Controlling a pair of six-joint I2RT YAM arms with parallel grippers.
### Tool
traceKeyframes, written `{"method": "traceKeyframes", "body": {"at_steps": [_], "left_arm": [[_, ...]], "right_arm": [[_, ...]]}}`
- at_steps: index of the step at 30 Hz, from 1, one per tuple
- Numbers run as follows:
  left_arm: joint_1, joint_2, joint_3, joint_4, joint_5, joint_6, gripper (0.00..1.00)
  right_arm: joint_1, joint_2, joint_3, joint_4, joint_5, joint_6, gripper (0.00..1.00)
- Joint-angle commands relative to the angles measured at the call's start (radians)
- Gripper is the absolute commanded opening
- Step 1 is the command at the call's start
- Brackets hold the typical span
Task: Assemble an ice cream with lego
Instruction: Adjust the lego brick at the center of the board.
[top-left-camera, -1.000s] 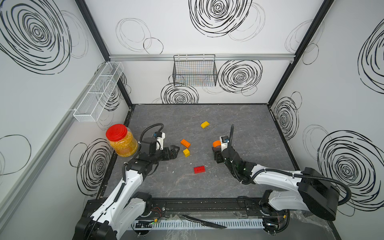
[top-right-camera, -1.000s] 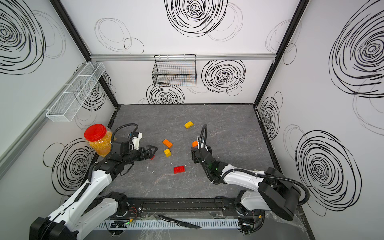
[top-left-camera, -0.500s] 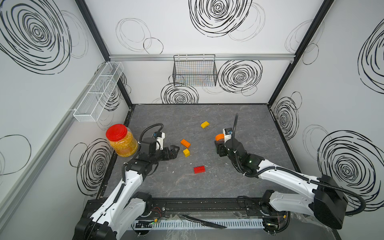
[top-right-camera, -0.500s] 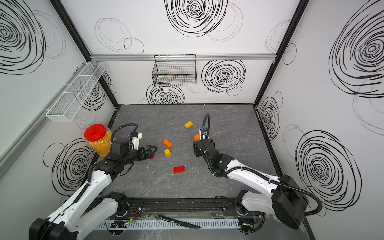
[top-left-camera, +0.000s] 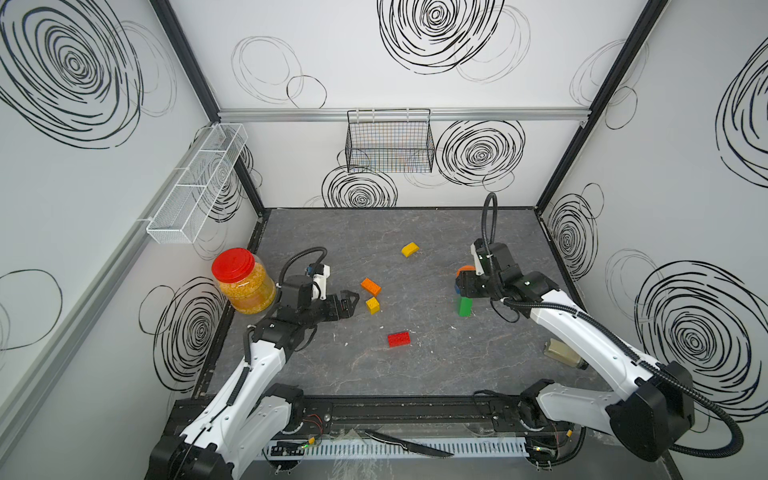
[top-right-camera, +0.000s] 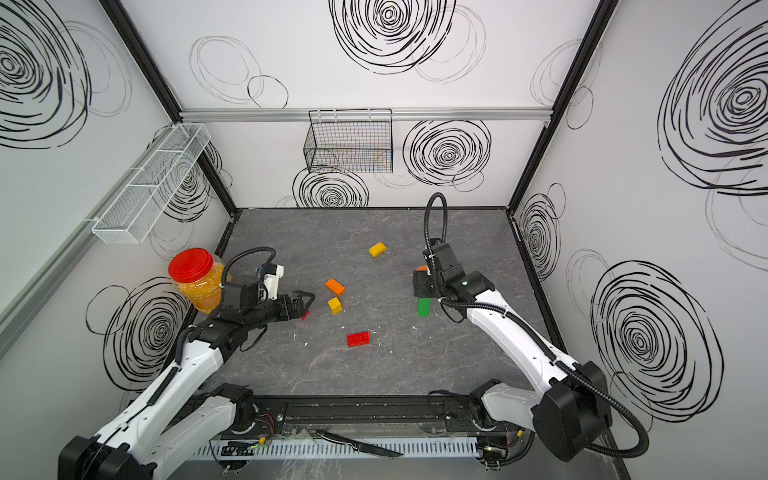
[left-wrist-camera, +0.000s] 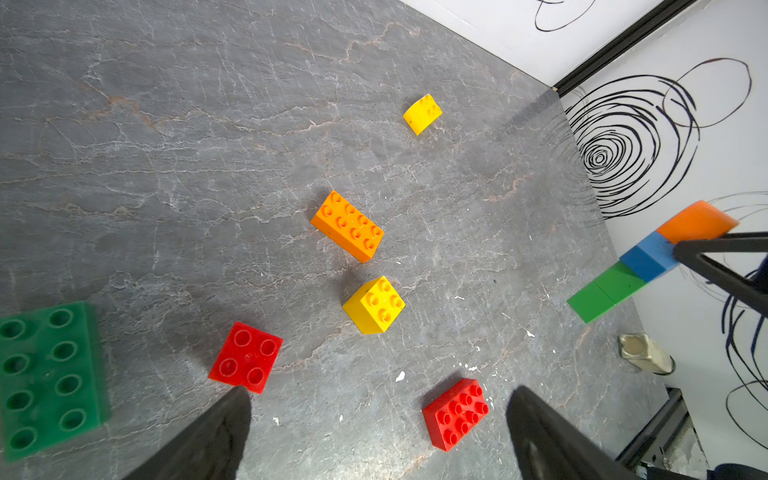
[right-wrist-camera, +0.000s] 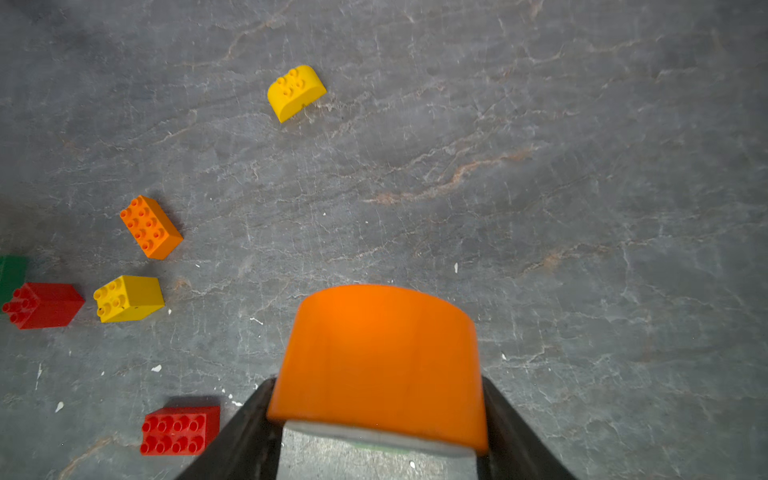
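The right gripper (right-wrist-camera: 376, 388) is clamping its jaws on the base of an orange round-topped plastic brick (right-wrist-camera: 380, 353). That brick is capping a stack (top-right-camera: 424, 306), with a blue plastic brick (left-wrist-camera: 648, 257) under it and green plastic bricks (left-wrist-camera: 602, 295) at the bottom. In both top views the stack is standing upright towards the right side of the grey stone-patterned tabletop (top-left-camera: 415, 374); whether its foot is touching the surface is not clear.

The left gripper (left-wrist-camera: 378, 395) is hovering low with its jaws spread wide, holding nothing. One fingertip (left-wrist-camera: 232, 411) is sitting just beside a small red four-stud brick (left-wrist-camera: 246, 357). Beyond it, a yellow four-stud brick (left-wrist-camera: 374, 305), an orange eight-stud brick (left-wrist-camera: 348, 226) and a red eight-stud brick (left-wrist-camera: 456, 413) are lying loose near the middle of the tabletop. A flat green eight-stud brick (left-wrist-camera: 50, 378) is resting near the small red four-stud brick, and a yellow round-topped brick (top-left-camera: 410, 249) is lying farther back, well apart from the rest.
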Motion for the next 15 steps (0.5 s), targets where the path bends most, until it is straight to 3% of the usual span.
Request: {"method": "traceKeyframes", "body": {"at_steps": [1,7,15], "left_arm": [[-0.007,-0.007,0.0,0.015,0.003,-0.005,0.99],[-0.011,-0.013,0.0,0.013,0.0,-0.006,0.99],[-0.011,-0.009,0.0,0.013,0.005,-0.006,0.99]], "right_arm": [[-0.048,0.057,0.061,-0.189,-0.119,-0.037,0.13],[-0.106,0.238,0.181,-0.38,-0.188,-0.092,0.11],[-0.12,0.379,0.273,-0.472,-0.247,-0.143,0.09]]}}
